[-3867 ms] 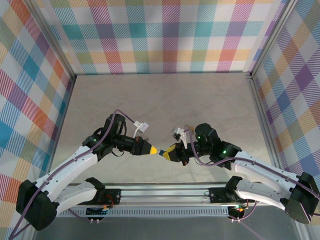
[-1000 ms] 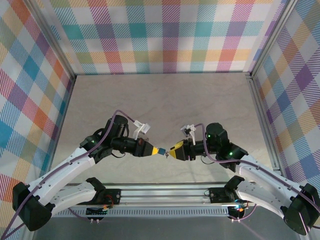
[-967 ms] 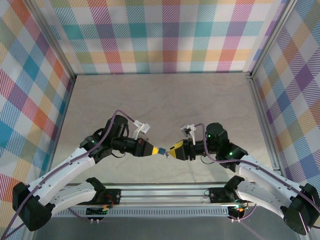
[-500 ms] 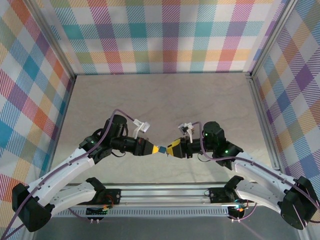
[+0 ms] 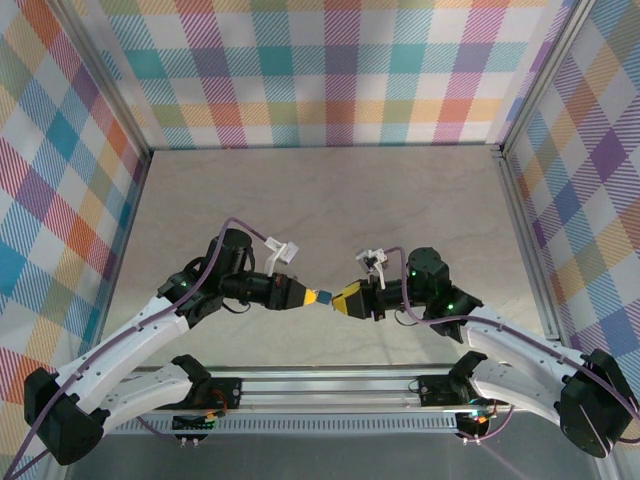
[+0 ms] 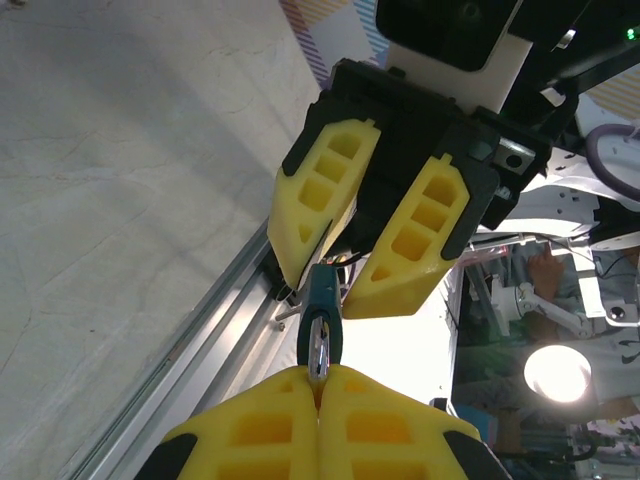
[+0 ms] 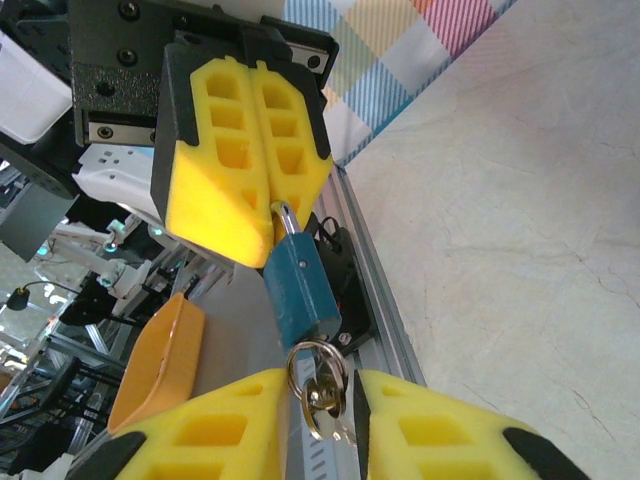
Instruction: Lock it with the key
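A small teal padlock hangs in the air between the two arms, above the table's near part. My left gripper is shut on its silver shackle; its yellow fingers press together with the lock body sticking out beyond them. The key hangs on a ring at the bottom of the padlock. My right gripper faces the left one with its fingers narrowly apart on either side of the key and ring. A thin gap shows by one pad.
The aluminium rail with both arm bases runs along the near edge under the lock. Plaid walls close in the beige table on three sides. An orange object lies past the rail.
My right gripper has moved left up to the padlock, and its fingers have widened around the key. The left gripper has kept the lock almost still.
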`<state>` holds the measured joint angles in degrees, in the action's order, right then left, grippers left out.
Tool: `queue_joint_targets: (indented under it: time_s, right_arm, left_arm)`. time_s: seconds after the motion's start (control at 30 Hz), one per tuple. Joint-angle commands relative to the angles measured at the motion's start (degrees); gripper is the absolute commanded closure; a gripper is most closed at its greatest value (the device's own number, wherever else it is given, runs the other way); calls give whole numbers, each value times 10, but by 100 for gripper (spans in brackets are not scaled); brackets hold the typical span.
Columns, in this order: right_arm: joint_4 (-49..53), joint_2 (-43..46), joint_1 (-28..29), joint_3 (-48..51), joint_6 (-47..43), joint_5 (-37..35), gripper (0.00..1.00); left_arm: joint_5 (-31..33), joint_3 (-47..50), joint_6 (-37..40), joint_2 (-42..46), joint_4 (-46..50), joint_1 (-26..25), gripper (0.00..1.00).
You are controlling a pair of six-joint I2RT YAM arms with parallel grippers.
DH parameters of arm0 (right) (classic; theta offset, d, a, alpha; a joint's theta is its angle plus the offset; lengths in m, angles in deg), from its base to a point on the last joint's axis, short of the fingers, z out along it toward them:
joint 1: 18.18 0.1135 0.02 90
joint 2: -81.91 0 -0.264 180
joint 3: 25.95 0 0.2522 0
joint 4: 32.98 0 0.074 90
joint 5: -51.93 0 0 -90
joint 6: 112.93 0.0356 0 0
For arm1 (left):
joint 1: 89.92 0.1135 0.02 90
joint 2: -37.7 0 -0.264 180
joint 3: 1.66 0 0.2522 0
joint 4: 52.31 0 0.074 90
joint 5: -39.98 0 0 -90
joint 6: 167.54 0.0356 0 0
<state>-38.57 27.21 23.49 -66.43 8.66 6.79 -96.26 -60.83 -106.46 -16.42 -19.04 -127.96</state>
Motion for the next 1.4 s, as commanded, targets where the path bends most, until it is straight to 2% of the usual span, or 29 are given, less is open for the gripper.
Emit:
queue_joint_targets:
  time_s: [0.0, 0.1, 0.67, 0.9, 1.07, 1.37]
  right_arm:
    - [-47, 3, 1, 9, 13, 19, 78]
    - [-51, 5, 1, 9, 13, 16, 81]
    - [-71, 10, 1, 7, 17, -6, 82]
    - [-82, 1, 1, 7, 23, -2, 89]
    - [-79, 2, 1, 9, 21, -2, 99]
    - [-14, 49, 1, 28, -6, -46, 100]
  left_arm:
    - [-16, 8, -5, 14, -23, 5, 100]
    - [-20, 11, -8, 13, -28, 6, 100]
    - [-35, 20, -14, 8, -31, 6, 100]
    - [-38, 20, -14, 10, -31, 6, 100]
    - [-37, 21, -14, 12, -31, 6, 100]
    - [-15, 20, -12, 20, -31, 13, 100]
